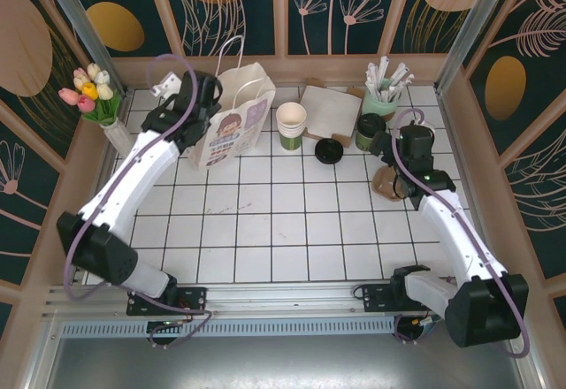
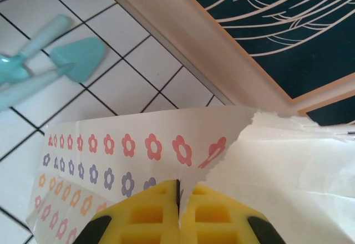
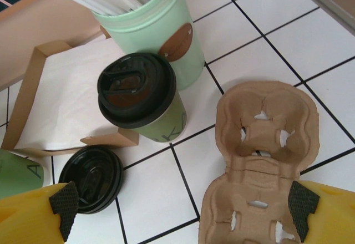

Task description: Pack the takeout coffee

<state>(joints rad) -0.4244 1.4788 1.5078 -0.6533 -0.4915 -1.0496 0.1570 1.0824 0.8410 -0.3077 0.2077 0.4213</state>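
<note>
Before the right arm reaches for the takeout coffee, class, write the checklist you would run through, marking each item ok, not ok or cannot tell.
1. Left hand shut on the white paper bag, at its rim: ok.
2. Right hand open: ok.
3. Takeout coffee upright, lid on: ok.
4. Coffee inside the right hand's grasp: not ok; it stands ahead, beside the mint-green straw cup.
5. Approach uncluttered: not ok; cardboard cup carrier and loose black lid lie below the hand.
6. Bag mouth open: cannot tell.

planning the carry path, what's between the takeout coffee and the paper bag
Top view: a stack of paper cups, a loose black lid and a cardboard tray of napkins lie between the takeout coffee and the white paper bag.
</note>
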